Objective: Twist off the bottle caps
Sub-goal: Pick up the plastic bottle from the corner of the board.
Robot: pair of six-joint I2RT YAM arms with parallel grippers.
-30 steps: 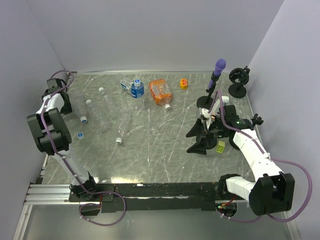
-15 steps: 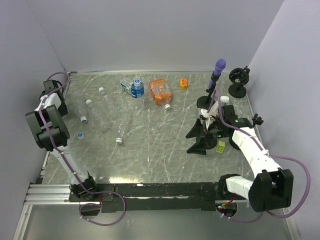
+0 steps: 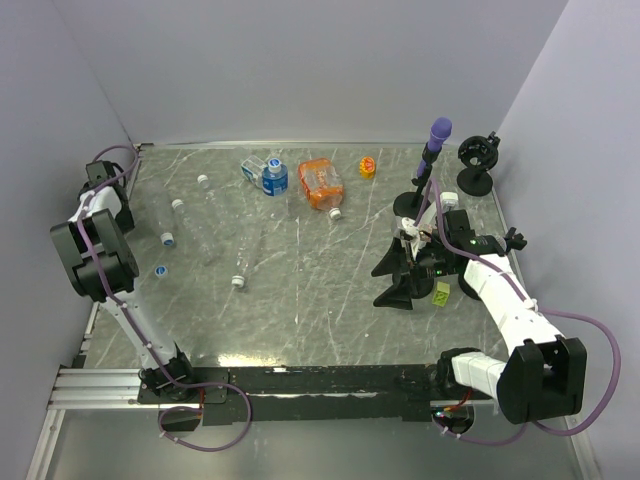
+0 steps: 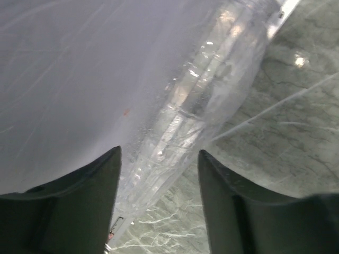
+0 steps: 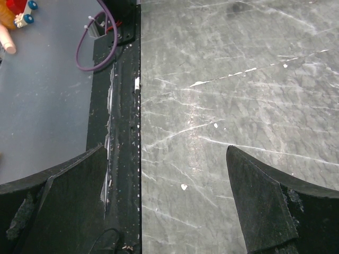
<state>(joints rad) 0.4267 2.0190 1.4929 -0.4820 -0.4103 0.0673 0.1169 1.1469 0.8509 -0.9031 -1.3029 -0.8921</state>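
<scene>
Left gripper [image 4: 159, 193] at left wall [image 4: 63, 63], fingers apart, clear bottle [image 4: 212, 90] lying just ahead between them. I judge it's lining up body grip so cap can be twisted. That cap hidden. White bottle caps [image 3: 178, 204] sit left of centre, 2 blue caps [image 3: 160, 270] nearby. Right gripper [image 5: 167, 201]: fingers spread over bare table [image 5: 238, 79], holding nothing, likely waiting.

Pale lilac walls [image 3: 300, 70], grey marbled tabletop [image 3: 320, 290], even light

Bottles [image 3: 249, 250] lying left on table [image 3: 320, 300], stand [image 3: 440, 130] right-rear
</scene>
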